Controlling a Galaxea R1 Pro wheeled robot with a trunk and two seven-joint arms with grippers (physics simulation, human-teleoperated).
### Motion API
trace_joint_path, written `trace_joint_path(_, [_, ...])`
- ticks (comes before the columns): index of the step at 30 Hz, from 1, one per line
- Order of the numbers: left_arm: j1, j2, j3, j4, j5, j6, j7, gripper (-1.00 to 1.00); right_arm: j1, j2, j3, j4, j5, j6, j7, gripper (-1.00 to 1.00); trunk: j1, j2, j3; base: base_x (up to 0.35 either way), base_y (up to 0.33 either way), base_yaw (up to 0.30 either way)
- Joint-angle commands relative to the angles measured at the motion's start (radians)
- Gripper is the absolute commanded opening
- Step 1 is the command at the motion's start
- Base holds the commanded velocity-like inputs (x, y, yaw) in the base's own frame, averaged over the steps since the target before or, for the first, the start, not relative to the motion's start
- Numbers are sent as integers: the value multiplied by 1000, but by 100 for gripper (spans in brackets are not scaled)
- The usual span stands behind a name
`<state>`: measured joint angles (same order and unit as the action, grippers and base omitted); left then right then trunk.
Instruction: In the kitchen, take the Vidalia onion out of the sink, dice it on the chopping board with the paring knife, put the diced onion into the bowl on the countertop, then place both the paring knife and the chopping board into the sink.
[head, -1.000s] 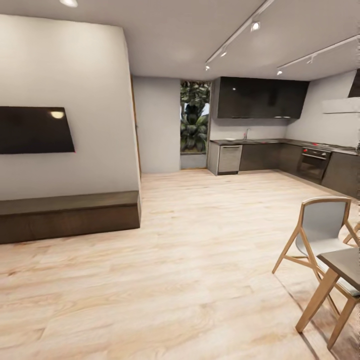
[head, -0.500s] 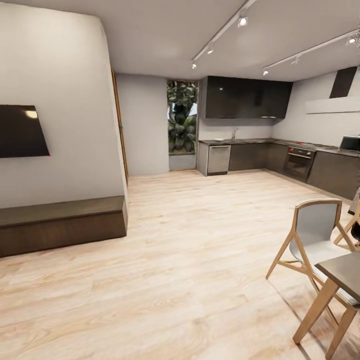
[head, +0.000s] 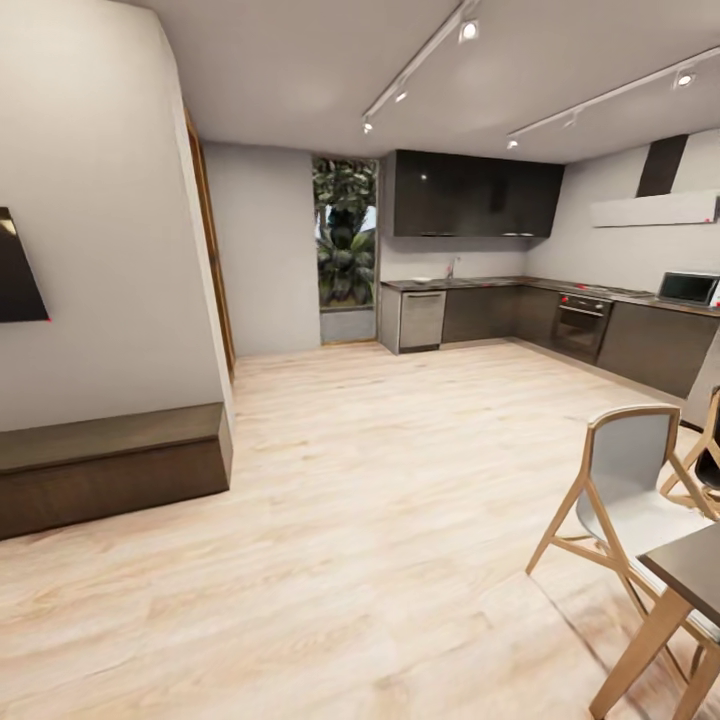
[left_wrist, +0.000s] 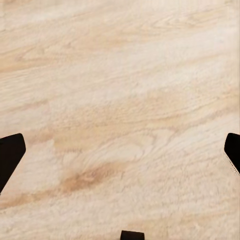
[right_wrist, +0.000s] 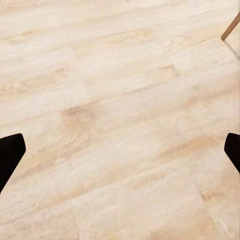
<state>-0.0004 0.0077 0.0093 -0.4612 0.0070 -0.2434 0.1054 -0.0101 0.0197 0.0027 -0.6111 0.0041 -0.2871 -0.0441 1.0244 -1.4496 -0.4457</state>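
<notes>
Two grippers, both empty and spread wide, that's where I'm at. On the left wrist cam the left gripper (left_wrist: 120, 150) has its black fingertips (left_wrist: 10, 155) sitting way out at opposite edges of the frame, with nothing between them but pale wood floor (left_wrist: 120, 100). Same deal on the right wrist cam: the right gripper (right_wrist: 120, 150) has its fingertips (right_wrist: 10, 152) just as far apart, nothing held, nothing touched, just floor planks underneath. There's a bit of a wooden chair leg (right_wrist: 230, 27) poking into one corner of that view.

From the head cam I'm looking across a big open room. The kitchen's at the far end: the countertop (head: 500, 283) runs along the back wall over dark cabinets and turns the corner down the right side. I can make out a thin faucet (head: 452, 268) standing up from it, so the sink is around there, but it's way too small and far off to see the basin or anything inside. Can't make out the onion, board, knife or bowl from here.

Other stuff along that counter: a steel dishwasher (head: 422, 319) at the near end, an oven (head: 581, 326) on the right run, and a microwave (head: 686, 288) further along. Close to me on the right there's a chair (head: 625, 480) and the corner of a table (head: 690, 560). On the left, a low dark bench (head: 110, 465) against the wall with the edge of a TV (head: 15, 270) above it.
</notes>
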Motion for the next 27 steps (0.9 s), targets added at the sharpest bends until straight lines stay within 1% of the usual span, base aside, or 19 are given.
trace_joint_path(1, [0, 0, 0, 0, 1, -2, 2, 100, 0, 0, 0, 1, 1, -3, -4, 100, 1, 0, -1, 320, 0, -12])
trace_joint_path(27, [0, 0, -1, 0, 1, -2, 2, 100, 0, 0, 0, 1, 1, -3, -5, 100, 1, 0, -1, 320, 0, -1])
